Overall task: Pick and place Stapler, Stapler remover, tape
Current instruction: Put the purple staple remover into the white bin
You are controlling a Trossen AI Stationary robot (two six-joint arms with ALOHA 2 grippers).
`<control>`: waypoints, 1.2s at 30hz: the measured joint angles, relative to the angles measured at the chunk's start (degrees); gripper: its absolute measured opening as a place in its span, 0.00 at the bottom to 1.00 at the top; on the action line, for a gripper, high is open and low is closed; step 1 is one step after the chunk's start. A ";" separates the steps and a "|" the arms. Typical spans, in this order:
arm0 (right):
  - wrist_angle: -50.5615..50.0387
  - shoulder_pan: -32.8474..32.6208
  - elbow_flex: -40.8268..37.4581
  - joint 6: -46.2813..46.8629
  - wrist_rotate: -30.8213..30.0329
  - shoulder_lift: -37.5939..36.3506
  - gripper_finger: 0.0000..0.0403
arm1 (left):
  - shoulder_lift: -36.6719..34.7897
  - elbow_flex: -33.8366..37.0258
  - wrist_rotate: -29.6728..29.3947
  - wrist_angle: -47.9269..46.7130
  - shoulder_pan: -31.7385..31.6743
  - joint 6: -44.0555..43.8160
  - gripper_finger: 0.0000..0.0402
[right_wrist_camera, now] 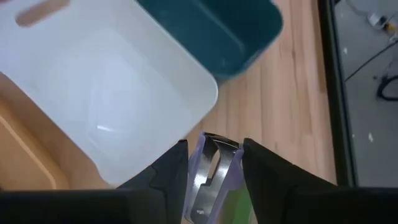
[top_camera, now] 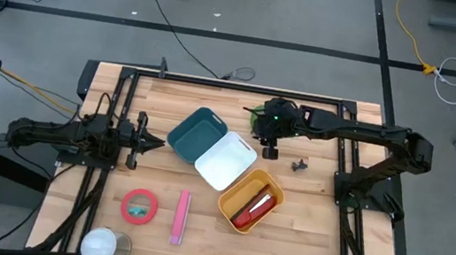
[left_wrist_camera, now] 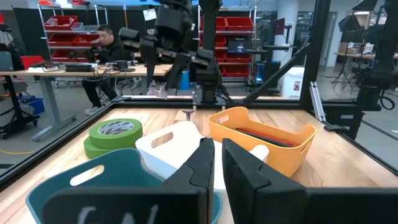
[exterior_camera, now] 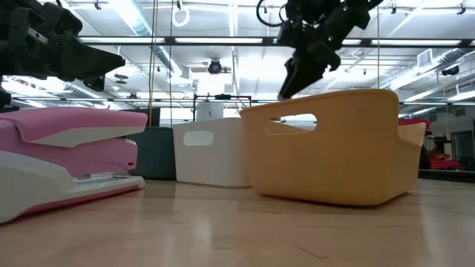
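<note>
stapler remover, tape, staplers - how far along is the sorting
Looks done: a red stapler lies in the yellow bin. In hand: the right tool grips a lavender staple remover above the table beside the white bin. Left: the pink stapler, red tape, green tape and a dark remover lie on the table. The left tool waits, shut.
</note>
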State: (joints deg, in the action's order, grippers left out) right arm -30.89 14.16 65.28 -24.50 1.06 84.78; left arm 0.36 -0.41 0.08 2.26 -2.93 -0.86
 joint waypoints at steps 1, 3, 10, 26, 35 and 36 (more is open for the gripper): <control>0.14 -0.37 0.38 -0.02 0.00 0.02 0.36 | 0.00 0.00 0.00 0.00 0.00 0.00 0.09; 1.27 -1.13 0.81 0.00 0.02 0.02 0.36 | 0.00 -0.01 0.00 0.00 0.01 0.01 0.09; 4.82 -3.72 1.31 -0.01 0.04 0.04 0.36 | 0.00 0.00 0.00 0.00 0.00 0.00 0.09; 9.11 -6.41 1.31 2.03 1.08 0.08 0.36 | 0.00 0.01 0.00 -0.01 -0.01 0.00 0.09; 9.13 -6.46 1.31 4.55 5.17 0.08 0.36 | 0.00 -0.01 0.00 0.00 0.01 0.01 0.09; 9.13 -6.48 1.31 4.54 5.69 0.08 0.36 | 0.00 0.01 0.00 -0.02 0.01 0.00 0.09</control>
State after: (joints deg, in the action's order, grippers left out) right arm -21.76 7.68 66.59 -19.96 6.75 84.86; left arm 0.36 -0.40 0.08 2.24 -2.92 -0.85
